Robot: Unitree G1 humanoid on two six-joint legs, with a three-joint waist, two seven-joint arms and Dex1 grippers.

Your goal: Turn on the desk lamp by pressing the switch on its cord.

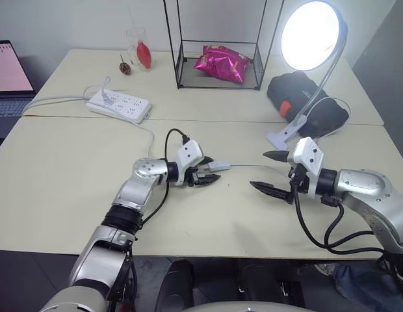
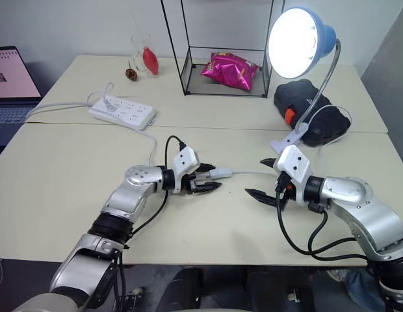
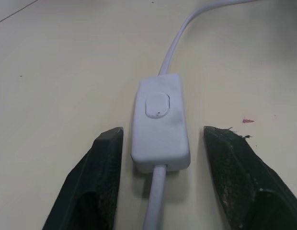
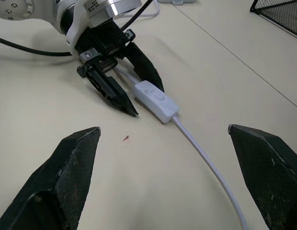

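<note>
The desk lamp point(image 1: 312, 36) stands at the back right with its blue shade lit bright, its gooseneck running down to a white clip base point(image 1: 283, 134). Its thin white cord point(image 1: 250, 166) crosses the table to the small white switch point(image 3: 160, 122), which lies flat on the tabletop. My left gripper point(image 1: 211, 171) is open, one finger on each side of the switch, with a gap on both sides. To the right of the switch my right gripper point(image 1: 259, 170) is wide open over the cord, holding nothing.
A white power strip point(image 1: 120, 106) lies at the back left with its thick cable. A black wire frame point(image 1: 221, 78) holding a pink bag point(image 1: 222, 63) stands at the back, a black bundle point(image 1: 305, 97) behind the clip, a laptop point(image 1: 6, 71) at far left.
</note>
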